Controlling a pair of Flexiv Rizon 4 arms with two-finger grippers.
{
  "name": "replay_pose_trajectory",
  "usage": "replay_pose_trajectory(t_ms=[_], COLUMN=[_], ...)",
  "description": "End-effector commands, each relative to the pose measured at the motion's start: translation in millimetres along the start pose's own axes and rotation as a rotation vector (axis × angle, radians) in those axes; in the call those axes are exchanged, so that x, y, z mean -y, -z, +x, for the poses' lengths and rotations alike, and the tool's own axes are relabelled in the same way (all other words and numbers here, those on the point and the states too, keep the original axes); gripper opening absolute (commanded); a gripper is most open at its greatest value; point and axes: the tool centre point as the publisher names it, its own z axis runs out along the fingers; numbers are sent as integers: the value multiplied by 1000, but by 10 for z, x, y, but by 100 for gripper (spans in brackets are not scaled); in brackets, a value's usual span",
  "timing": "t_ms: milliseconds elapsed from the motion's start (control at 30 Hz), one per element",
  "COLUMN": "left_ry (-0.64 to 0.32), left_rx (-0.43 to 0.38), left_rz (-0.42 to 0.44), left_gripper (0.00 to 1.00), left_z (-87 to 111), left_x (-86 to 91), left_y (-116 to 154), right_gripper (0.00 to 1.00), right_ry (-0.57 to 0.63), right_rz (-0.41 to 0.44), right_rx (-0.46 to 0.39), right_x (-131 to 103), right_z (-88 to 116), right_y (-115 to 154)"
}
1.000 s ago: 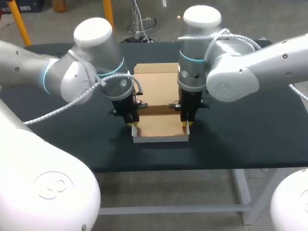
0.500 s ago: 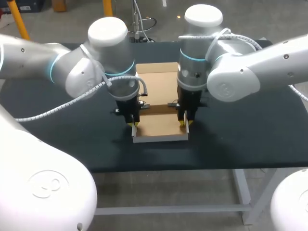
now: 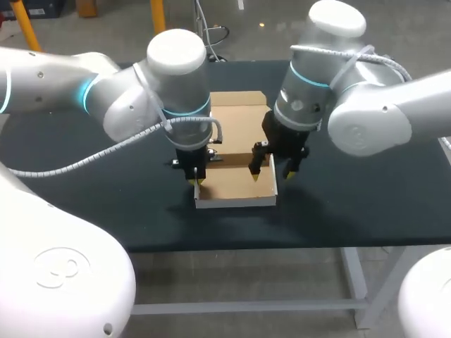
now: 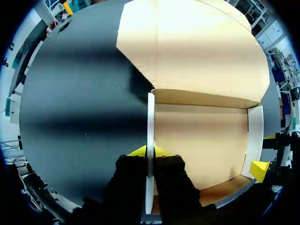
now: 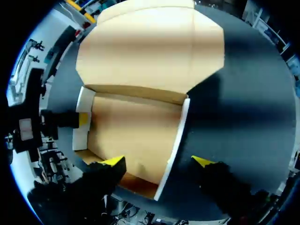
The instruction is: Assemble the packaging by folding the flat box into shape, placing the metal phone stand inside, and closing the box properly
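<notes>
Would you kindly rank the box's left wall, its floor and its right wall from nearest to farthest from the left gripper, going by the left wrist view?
1. Left wall: clamped in the left gripper.
2. Floor: just beside that wall.
3. Right wall: across the floor, on the far side.

Dark-topped table point(image 3: 352, 204) is standing on pale metal legs and carrying one item. Cardboard box point(image 3: 236, 184), half-formed, is sitting about midway across, toward the near edge. Its low walls are standing up around a brown floor, with the outer faces showing white. Its lid flap point(image 3: 238, 116) is spreading open over the tabletop toward the far edge.
</notes>
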Motion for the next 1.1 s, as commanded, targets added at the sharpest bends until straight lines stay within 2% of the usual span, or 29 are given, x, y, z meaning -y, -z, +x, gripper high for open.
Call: replay_pose_trajectory(t_ms=[33,267,400,700,933,1100], left_ry=[-2,-4,-10,-21,-28,-28], left_rx=[109,117,125,150,182,200], left_rz=[16,26,34,48,60,67], left_gripper=[0,0,0,0,0,0], left_z=[10,-45,-75,-160,-220,-266], left_x=[-18,-2,3,18,23,21], left_y=[-46,-41,-33,-20,-10,-10], right_gripper=[100,100,100,100,100,100], right_ry=[117,316,398,585,674,786], right_rz=[-4,-50,-81,-183,-223,-243], right_rx=[-115,-206,-209,-272,-286,-307], right_x=[144,271,352,555,670,759], right_z=[-92,-167,-219,-421,-486,-528], right_y=[157,359,478,735,837,893])
